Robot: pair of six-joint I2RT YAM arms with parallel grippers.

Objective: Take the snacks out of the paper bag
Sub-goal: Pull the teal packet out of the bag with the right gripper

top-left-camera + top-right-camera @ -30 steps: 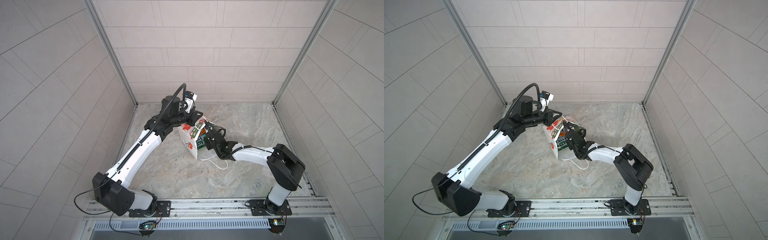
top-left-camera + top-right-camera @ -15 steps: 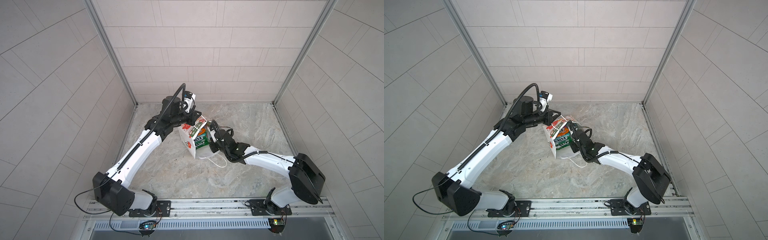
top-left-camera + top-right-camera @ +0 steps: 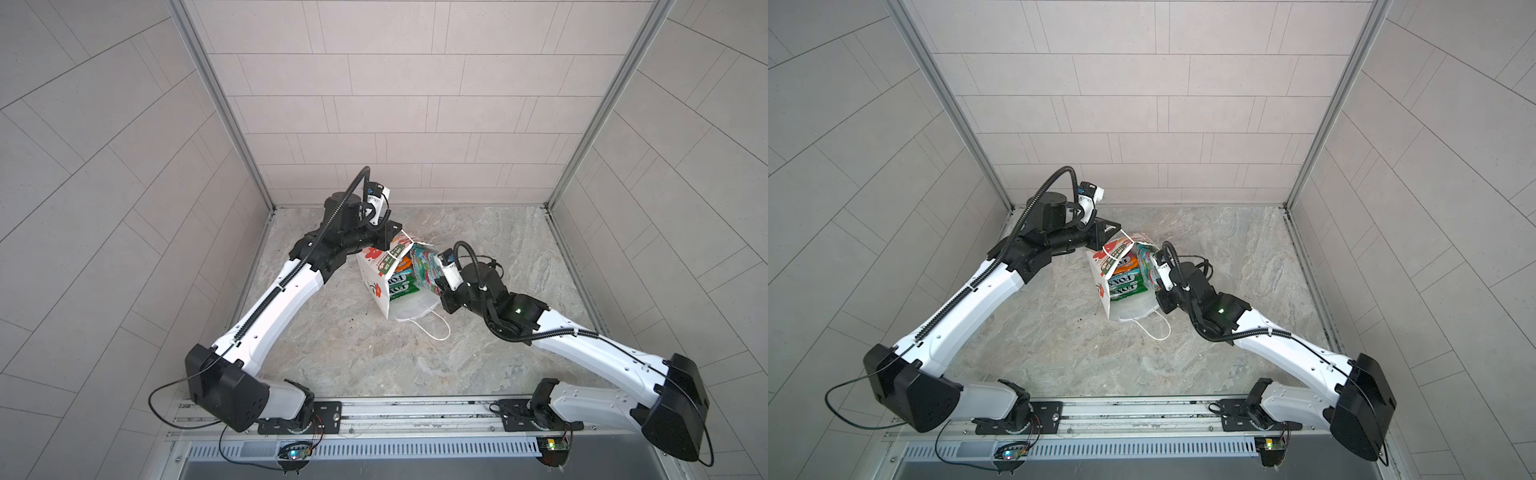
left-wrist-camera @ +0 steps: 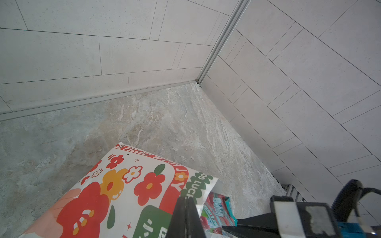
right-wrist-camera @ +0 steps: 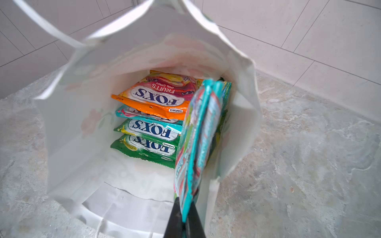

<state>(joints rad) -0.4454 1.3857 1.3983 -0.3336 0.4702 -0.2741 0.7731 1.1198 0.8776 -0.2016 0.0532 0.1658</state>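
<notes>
1. Tiled test cell: my left jaws are clamped shut on one cord handle of the paper bag. They hold its mouth open as it lies on its side on the tabletop.
2. My right jaws are closed on one end of a teal packet, which sits edge-on at the bag's mouth with its far end inside the opening.
3. As I judge it, the step in hand is drawing out the first snack, since no packet lies on the tabletop outside the bag.
4. Deep inside the bag are an orange packet, a second teal packet and two green packets, stacked flat.
5. The next move calls for a straight pull back, clear of the rim and the cord handle. The packet then goes on bare tabletop, with my left grip firm.
6. A yellow-green sliver behind the held packet may be another snack; I cannot tell. In both top views my own wrist hides the right jaws.
</notes>
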